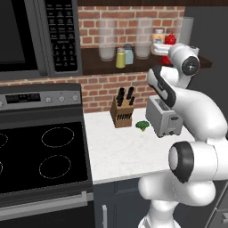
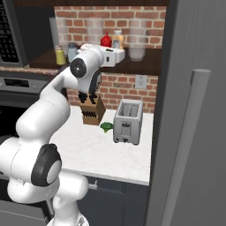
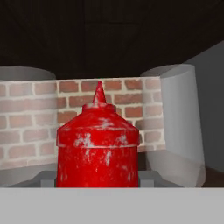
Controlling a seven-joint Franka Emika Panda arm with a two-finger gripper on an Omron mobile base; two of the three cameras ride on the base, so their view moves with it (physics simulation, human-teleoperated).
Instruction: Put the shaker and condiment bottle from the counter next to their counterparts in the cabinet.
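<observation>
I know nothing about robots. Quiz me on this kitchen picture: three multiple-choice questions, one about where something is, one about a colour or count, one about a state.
1. Where is the yellow-green shaker?
A. On the stove
B. On the wooden shelf beside the pale blue shaker
C. On the counter by the toaster

2. What colour is the bottle at the tool?
A. Red
B. Green
C. White

3. How is the red bottle being handled?
A. Lying on its side on the counter
B. Held upright in the tool at shelf height
C. Standing alone on the stove

Answers:
1. B: both base views show the two shakers side by side on the shelf.
2. A: the hand view shows a bright red body and pointed top.
3. B: it stands upright between the tool's fingers, up by the orange-cream bottle.
</observation>
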